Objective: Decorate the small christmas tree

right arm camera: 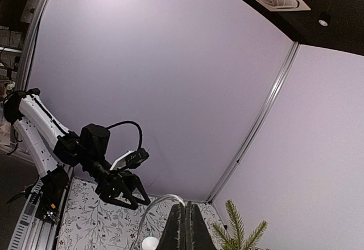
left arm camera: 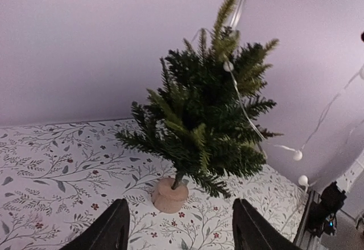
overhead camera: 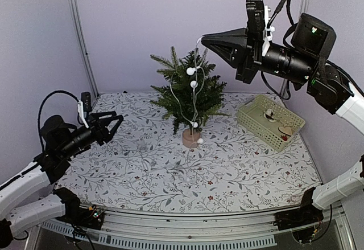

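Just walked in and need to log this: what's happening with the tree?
The right gripper, raised above the small christmas tree, is shut on a string of white ball lights that drapes down the tree's front to the table. The left gripper is open, off to the tree's left, holding nothing.

The small christmas tree (left arm camera: 199, 130) stands on the table (left arm camera: 51, 164) (leaves and little flowers all over it). A string of balls (left arm camera: 228, 66) hangs in front of it. The left tool (left arm camera: 181, 230) is partly open, holding nothing.
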Available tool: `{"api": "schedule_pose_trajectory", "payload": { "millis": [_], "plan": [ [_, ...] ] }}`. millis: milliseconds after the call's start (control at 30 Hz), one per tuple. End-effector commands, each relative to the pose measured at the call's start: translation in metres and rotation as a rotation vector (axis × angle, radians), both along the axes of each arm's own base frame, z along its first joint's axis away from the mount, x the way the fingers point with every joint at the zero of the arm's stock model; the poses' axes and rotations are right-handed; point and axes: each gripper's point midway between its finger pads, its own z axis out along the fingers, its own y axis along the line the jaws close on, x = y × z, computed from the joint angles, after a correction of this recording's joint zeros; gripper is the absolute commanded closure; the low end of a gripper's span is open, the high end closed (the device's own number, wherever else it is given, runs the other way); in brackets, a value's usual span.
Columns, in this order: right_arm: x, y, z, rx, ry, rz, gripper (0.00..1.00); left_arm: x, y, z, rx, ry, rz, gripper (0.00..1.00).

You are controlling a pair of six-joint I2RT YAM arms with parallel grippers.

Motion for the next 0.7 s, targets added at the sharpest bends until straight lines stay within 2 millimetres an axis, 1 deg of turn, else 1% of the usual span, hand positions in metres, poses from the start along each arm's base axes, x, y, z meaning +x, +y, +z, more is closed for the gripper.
{"api": "schedule_pose_trajectory", "payload": {
  "millis": [0,100,167,267,333,400,533,633,667],
  "plan": [
    [-0.003,-0.006,0.03,0.073,-0.037,0.007,1.0,-0.036,-0.054,-0.016,0.137,-0.108,-0.224,0.37],
    [-0.002,-0.006,0.034,0.081,-0.044,-0.001,1.0,-0.056,-0.085,-0.036,0.217,-0.134,-0.31,0.37],
    [-0.001,-0.005,0.035,0.082,-0.05,-0.004,1.0,-0.071,-0.107,-0.053,0.296,-0.151,-0.368,0.36],
    [0.0,-0.003,0.036,0.08,-0.054,-0.003,1.0,-0.085,-0.127,-0.073,0.352,-0.185,-0.414,0.35],
    [0.0,-0.002,0.036,0.079,-0.054,-0.002,1.0,-0.089,-0.137,-0.077,0.337,-0.205,-0.44,0.36],
    [0.0,-0.001,0.036,0.079,-0.055,0.003,1.0,-0.093,-0.149,-0.075,0.311,-0.238,-0.474,0.36],
    [0.0,0.0,0.039,0.081,-0.056,0.008,1.0,-0.102,-0.181,-0.086,0.335,-0.269,-0.564,0.36],
    [0.0,0.0,0.041,0.083,-0.058,0.009,1.0,-0.111,-0.202,-0.093,0.317,-0.288,-0.634,0.35],
    [0.0,-0.001,0.041,0.084,-0.059,0.007,1.0,-0.115,-0.208,-0.091,0.301,-0.305,-0.656,0.34]
  ]
}}
